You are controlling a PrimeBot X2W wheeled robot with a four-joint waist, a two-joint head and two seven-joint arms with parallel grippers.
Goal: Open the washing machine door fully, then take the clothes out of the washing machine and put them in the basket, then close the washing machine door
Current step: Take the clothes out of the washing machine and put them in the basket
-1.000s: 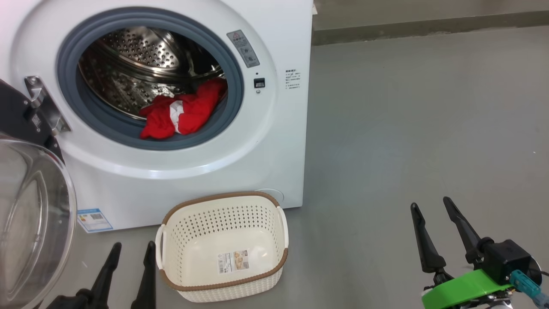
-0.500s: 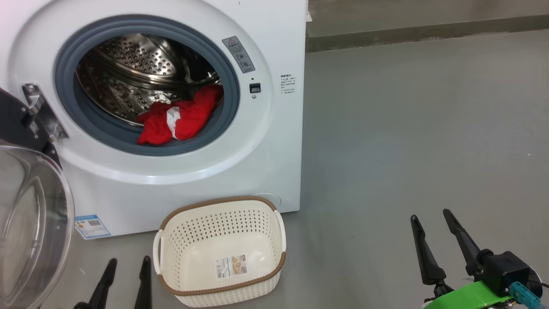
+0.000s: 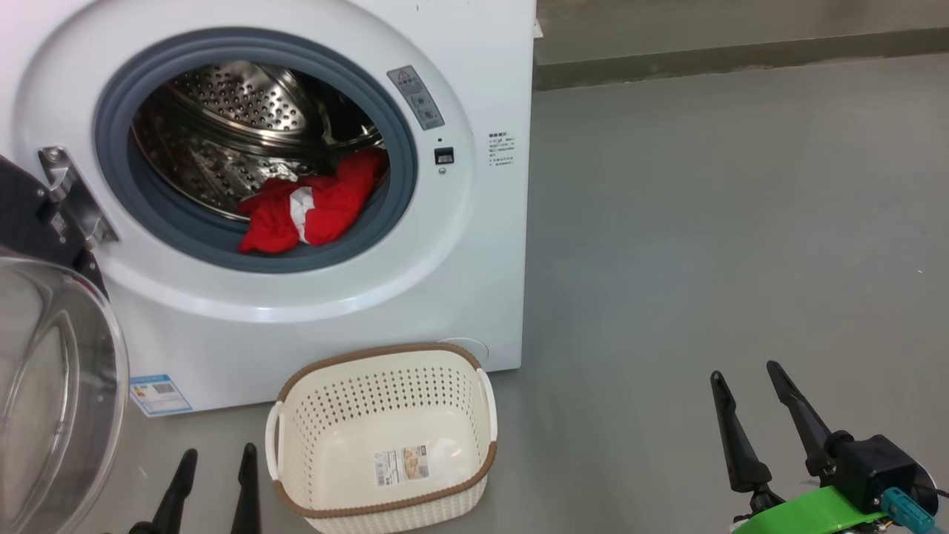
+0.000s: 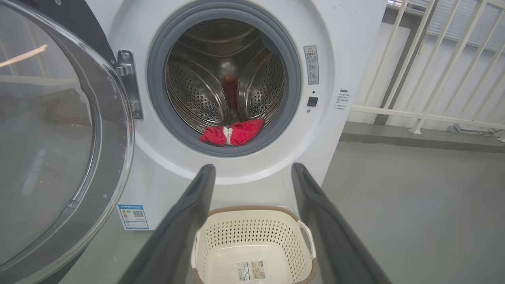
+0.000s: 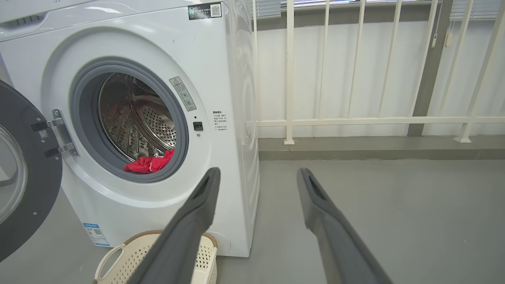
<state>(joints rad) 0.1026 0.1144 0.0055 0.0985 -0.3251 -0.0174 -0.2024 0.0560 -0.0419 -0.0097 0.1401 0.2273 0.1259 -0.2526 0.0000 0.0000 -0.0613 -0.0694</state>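
Head view, against a second ago: whole picture shifted slightly, so put down to the camera, not to the things. Lower toward the bottom edge than that shift alone explains, the left gripper (image 3: 217,451), so probably drawn back a little from the washing machine (image 3: 474,297), though hard to be sure with the camera moving. Spread wide and empty, as before, the fingers of both grippers; well off to the right of the washing machine, over bare floor (image 3: 704,222), the right gripper (image 3: 744,368). Swung out to the left of the washing machine on its hinge (image 3: 70,193), the washing machine door (image 3: 67,386); opening unobstructed, so first step judged done. Bunched at the front lip of the drum (image 3: 222,96), inside the washing machine and partly on the grey gasket (image 3: 111,148), the clothes (image 3: 311,208). On the floor right in front of the washing machine, below the opening, the basket (image 3: 385,348), empty but for its sticker (image 3: 404,463). Next, by judgement: reaching into the washing machine for the clothes, with the left wrist view already lined up on opening and basket alike.
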